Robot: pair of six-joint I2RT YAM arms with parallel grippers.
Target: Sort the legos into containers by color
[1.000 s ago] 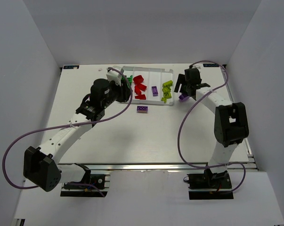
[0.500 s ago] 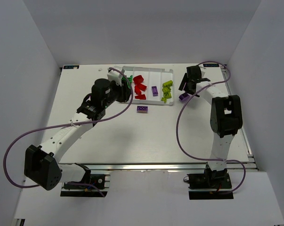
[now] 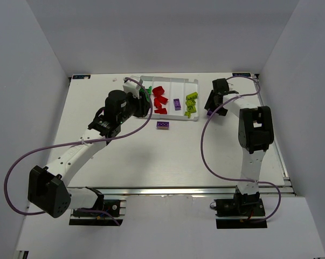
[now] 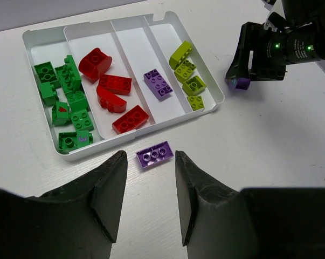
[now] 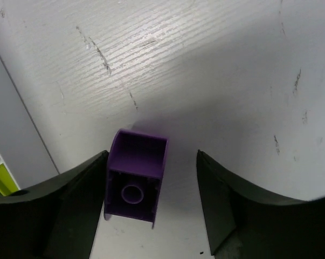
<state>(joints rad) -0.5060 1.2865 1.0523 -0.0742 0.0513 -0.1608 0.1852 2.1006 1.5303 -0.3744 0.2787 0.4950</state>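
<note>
Two purple legos lie outside the tray [image 4: 161, 35], and each one has its own arm near it. The small purple brick [image 5: 134, 186] sits on the worktop [image 5: 216, 65] to the right of the tray, well apart from the other one. It is directly between the fingers of the right end effector [image 5: 151, 210]. This end effector stands wide and grips nothing. The finger on the tray side [image 5: 76, 205] is touching the brick or almost touching it, I cannot tell which, while the other finger [image 5: 227, 199] has a clear gap to it. So the brick is off centre, toward the tray.

It seems to lie tipped over, with its hollow underside toward the wrist camera. Its longer side runs along the fingers, so I judge that the jaws would close across the short width. The purple compartment [image 4: 131, 46], with one purple brick [image 4: 158, 83] in it, lies to the left of this arm, past the yellow-green row [image 4: 185, 70].

The flat purple brick [image 4: 154, 155] lies just in front of the tray's near wall, below the left end effector [image 4: 149, 181], which is partly open and empty. Its long axis goes from one finger toward the other, so a grasp there would be along the length.
</note>
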